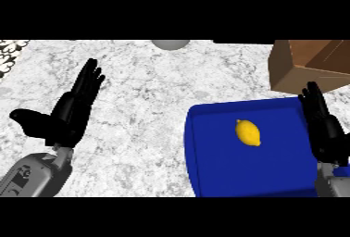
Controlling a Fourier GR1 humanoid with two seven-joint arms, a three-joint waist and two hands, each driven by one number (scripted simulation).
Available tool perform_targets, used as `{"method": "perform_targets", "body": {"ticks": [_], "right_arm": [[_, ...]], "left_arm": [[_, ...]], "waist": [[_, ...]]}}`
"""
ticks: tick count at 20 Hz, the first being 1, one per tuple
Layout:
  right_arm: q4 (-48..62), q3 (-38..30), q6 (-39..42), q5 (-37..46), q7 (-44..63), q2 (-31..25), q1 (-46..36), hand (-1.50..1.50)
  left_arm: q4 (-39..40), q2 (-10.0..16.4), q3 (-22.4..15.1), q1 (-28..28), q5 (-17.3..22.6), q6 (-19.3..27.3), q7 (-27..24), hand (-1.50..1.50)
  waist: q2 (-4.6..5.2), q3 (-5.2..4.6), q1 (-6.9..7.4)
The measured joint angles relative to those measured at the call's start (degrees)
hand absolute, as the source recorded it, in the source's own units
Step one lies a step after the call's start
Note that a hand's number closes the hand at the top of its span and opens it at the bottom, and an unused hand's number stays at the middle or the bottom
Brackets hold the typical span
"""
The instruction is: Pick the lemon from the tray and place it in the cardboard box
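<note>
On marble counter (150, 139) | blue tray (273, 176) | lemon (248, 133) inside | cardboard box (308, 65) beyond

cardboard box (311, 65): runs off my view, top and right
tray (226, 162): near edge cut off, right rim behind my right hand (325, 125)
grey round thing (170, 44): half showing, can't tell what

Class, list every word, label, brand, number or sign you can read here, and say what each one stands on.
No text can be read anywhere in the head view.
The cardboard box, the lemon and the blue tray are plain, with no lettering.
The left forearm has small dark marks on its grey shell, too blurred to read.
</note>
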Motion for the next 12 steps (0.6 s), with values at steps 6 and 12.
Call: {"method": "perform_targets", "body": {"ticks": [6, 12], "right_arm": [[-5.95, -0.6, 13.35, -4.76, 0.22, -8.47, -11.4, -1.5], [-1.49, -0.17, 29.04, -0.68, -9.07, -21.42, -18.04, -1.5]], "left_arm": [[1.29, 4.89, -1.56, -0.82, -4.61, -5.04, -3.13, 0.0], [3.01, 7.41, -3.59, -0.91, -7.5, -9.88, -6.45, 0.0]], "waist": [[-0.52, 0.7, 0.49], [0.04, 0.86, 0.88]]}}
